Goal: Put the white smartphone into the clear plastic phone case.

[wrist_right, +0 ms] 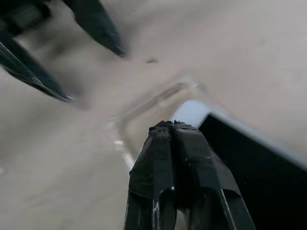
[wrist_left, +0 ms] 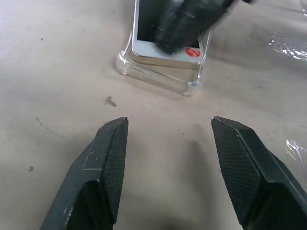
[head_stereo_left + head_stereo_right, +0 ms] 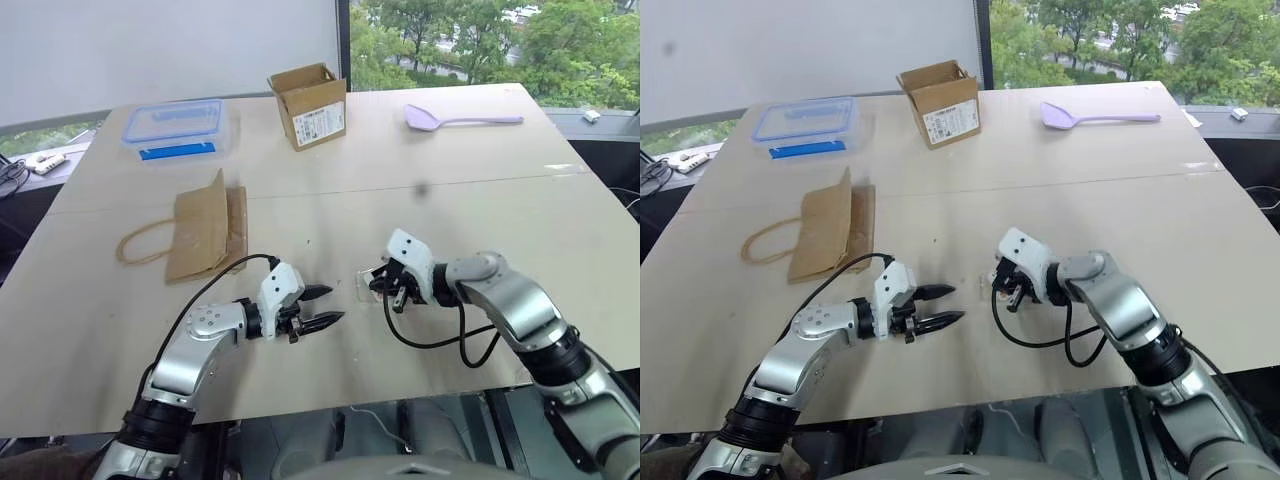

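Note:
The white smartphone [image 2: 145,28], black screen up, lies with its end inside the clear plastic phone case [image 2: 158,77] on the table between my two hands. My right gripper [image 1: 171,128] is shut, and its joined fingertips rest on the phone's screen near that end. In the left eye view this gripper [image 3: 388,290] sits right over the phone. My left gripper [image 3: 335,304] stands open a short way from the case, pointing at it, with nothing between its fingers [image 2: 108,158]. I cannot tell if the phone lies flat in the case.
A brown paper bag [image 3: 205,235] lies to the left. Further back are a blue-lidded clear container [image 3: 178,128], an open cardboard box [image 3: 308,105] and a purple spoon [image 3: 460,119]. Crinkled clear wrap [image 2: 288,45] lies beside the case. The table's front edge is close to both arms.

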